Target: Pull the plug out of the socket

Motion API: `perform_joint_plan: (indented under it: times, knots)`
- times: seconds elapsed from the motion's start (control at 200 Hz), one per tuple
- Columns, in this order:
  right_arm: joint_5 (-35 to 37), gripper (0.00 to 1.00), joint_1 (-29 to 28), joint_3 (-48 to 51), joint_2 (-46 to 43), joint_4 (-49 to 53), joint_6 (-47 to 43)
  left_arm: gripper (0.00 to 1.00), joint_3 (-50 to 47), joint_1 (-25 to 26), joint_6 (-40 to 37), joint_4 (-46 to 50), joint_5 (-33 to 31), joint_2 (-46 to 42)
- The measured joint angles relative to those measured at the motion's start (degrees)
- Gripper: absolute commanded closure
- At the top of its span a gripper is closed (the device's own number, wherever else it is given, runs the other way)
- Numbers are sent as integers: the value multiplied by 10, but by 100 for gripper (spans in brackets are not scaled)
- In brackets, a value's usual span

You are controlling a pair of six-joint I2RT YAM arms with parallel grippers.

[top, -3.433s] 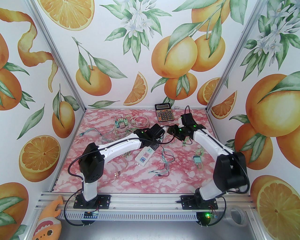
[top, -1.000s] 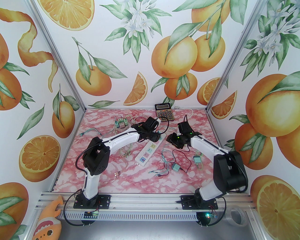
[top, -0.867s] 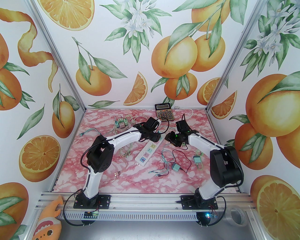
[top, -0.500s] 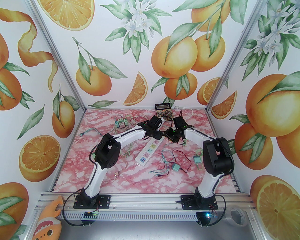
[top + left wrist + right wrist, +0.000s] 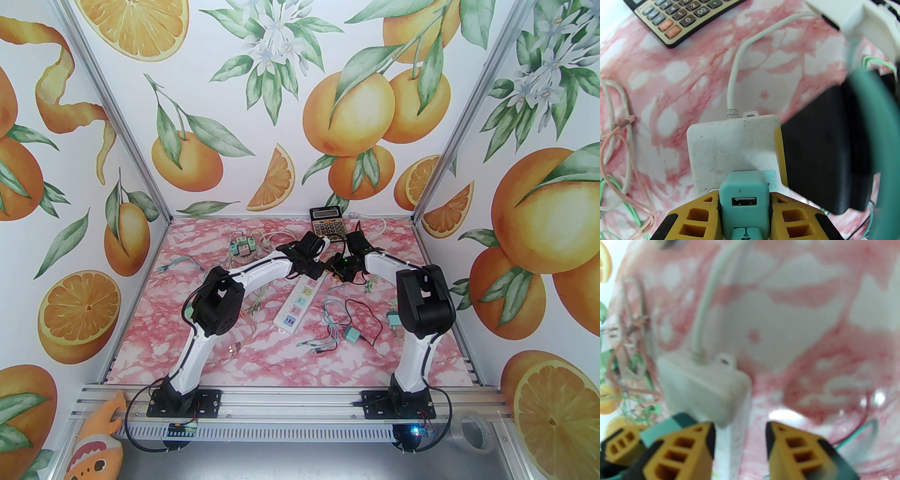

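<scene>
A white power strip, the socket (image 5: 300, 300), lies slantwise mid-table. A teal plug (image 5: 744, 199) sits in the outlet nearest its corded far end (image 5: 721, 150). My left gripper (image 5: 744, 208) is shut on the plug, a yellow finger (image 5: 698, 215) pressed to each side. It hangs over the strip's far end (image 5: 313, 276) in the top view. My right gripper (image 5: 740, 434) stands open just right of it (image 5: 335, 272), its left finger (image 5: 703, 439) over the strip's end (image 5: 700, 383), beside the teal plug (image 5: 668, 427). The strip's side wall and table show in the gap.
A calculator (image 5: 328, 224) lies at the back, close behind both grippers. Two loose teal plugs (image 5: 351, 334) (image 5: 393, 319) with thin cables lie right of the strip. A cluster of plugs and cords (image 5: 241, 246) sits at the back left. The strip's white cord (image 5: 738, 58) runs toward the calculator.
Both arms have drawn in to the strip's far end. My left gripper has closed onto the teal plug. The strip's near end has swung slightly right.
</scene>
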State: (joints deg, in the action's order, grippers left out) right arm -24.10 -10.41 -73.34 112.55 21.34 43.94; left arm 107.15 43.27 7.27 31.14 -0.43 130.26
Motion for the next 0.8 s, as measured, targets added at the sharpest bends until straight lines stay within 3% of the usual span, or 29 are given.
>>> perform_joint_plan:
  times: [0.36, 0.801]
  knots:
    - [-49, 61, 12, 1, 19, -32, 1, 77, 2, 0, -2, 3, 0, 0]
    - [-42, 62, 8, -5, 30, -3, -24, 83, 12, 9, -18, 23, -20, 0]
